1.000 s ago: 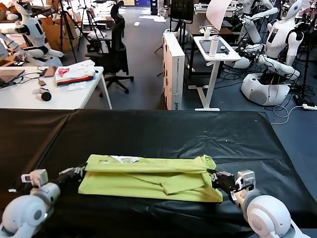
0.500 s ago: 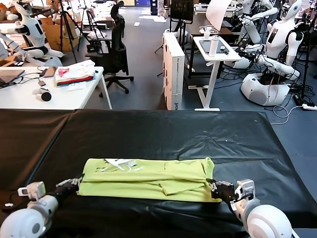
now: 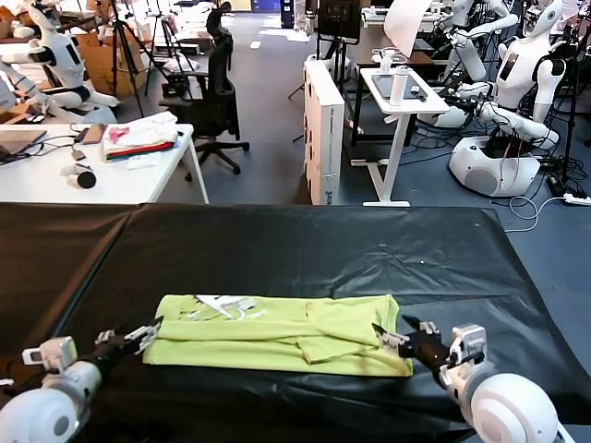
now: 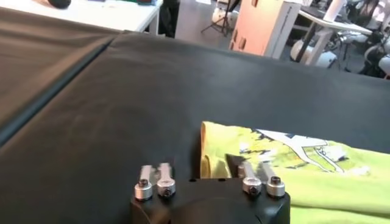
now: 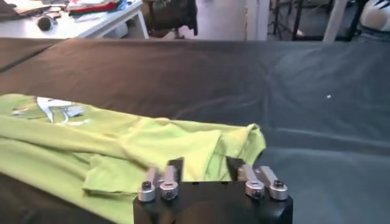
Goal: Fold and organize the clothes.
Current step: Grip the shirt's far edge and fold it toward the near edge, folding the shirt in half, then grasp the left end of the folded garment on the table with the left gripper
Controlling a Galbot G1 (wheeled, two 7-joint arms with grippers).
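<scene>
Lime-green T-shirt (image 3: 277,332) lies folded into a long band across the near part of the black worktop (image 3: 305,245) in the head view, its white graphic (image 3: 220,305) toward the robot's left, with the left gripper (image 3: 138,337) at its left end and the right gripper (image 3: 399,340) at its right end, both with jaws apart. From the left wrist, the left gripper (image 4: 213,167) hangs open just over the shirt's corner (image 4: 210,152), the graphic (image 4: 298,149) lying beyond. From the right wrist, the right gripper (image 5: 204,165) is spread over the rumpled edge of the shirt (image 5: 122,146), gripping nothing.
</scene>
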